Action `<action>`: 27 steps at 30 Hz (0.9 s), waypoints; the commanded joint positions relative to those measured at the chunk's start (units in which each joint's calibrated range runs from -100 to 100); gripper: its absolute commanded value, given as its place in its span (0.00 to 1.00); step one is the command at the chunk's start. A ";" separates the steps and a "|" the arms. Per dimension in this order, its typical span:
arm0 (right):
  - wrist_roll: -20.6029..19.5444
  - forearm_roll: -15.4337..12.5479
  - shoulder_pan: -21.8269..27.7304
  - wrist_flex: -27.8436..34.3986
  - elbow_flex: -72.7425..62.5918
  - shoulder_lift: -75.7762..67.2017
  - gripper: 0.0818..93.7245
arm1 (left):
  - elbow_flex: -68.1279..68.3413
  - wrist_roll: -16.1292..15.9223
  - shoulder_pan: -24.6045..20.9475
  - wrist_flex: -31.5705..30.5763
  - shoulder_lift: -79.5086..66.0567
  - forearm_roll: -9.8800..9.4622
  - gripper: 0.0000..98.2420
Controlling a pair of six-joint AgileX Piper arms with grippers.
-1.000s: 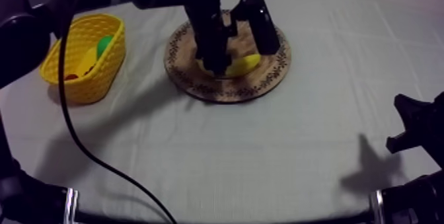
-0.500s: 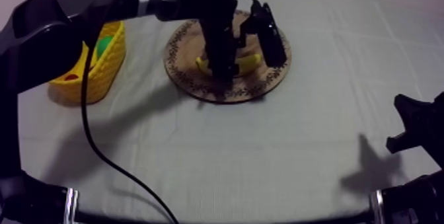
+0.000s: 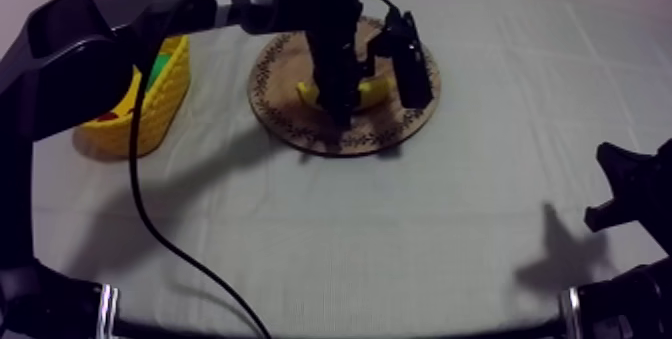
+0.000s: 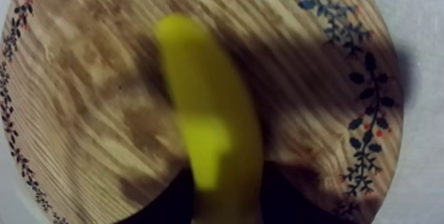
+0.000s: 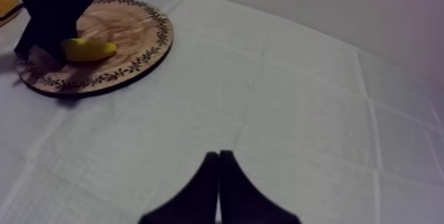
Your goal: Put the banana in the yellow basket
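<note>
**LEFT GRIPPER CLOSING ON BANANA AT THE BOARD**

Top view: the left arm enters from the upper left of the frame and reaches the wooden board (image 3: 300,135) at upper centre. The left gripper (image 3: 342,105) points down onto the banana (image 3: 378,93). The banana lies on the board, with yellow showing on both sides of the gripper.

Left wrist view: the two black fingers (image 4: 162,207) are on opposite sides of the banana (image 4: 205,121), and the gripper is closing on it.

Right wrist view: the banana (image 5: 89,49) rests flat on the board (image 5: 153,45).

The yellow basket (image 3: 165,103) stands at the upper left of the top view, near the board but not touching it. It contains a green fruit (image 3: 158,67) and a small red fruit (image 3: 109,117).

The right gripper (image 3: 622,201) sits at the lower right of the top view, well apart from the board. Its fingers (image 5: 210,174) lie together as a narrow wedge over the cloth (image 3: 400,243), gripping nothing.
</note>
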 commanded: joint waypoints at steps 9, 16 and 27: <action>0.09 0.01 0.00 0.05 -0.03 0.00 0.00 | -0.90 -0.44 -0.32 1.83 -0.43 0.40 0.28; 0.09 0.01 0.00 0.05 -0.03 0.00 0.00 | -0.25 0.04 -1.02 2.35 -3.84 1.38 0.28; 0.09 0.01 0.00 0.05 -0.03 0.00 0.00 | 5.54 2.53 -3.63 4.56 -18.61 1.32 0.29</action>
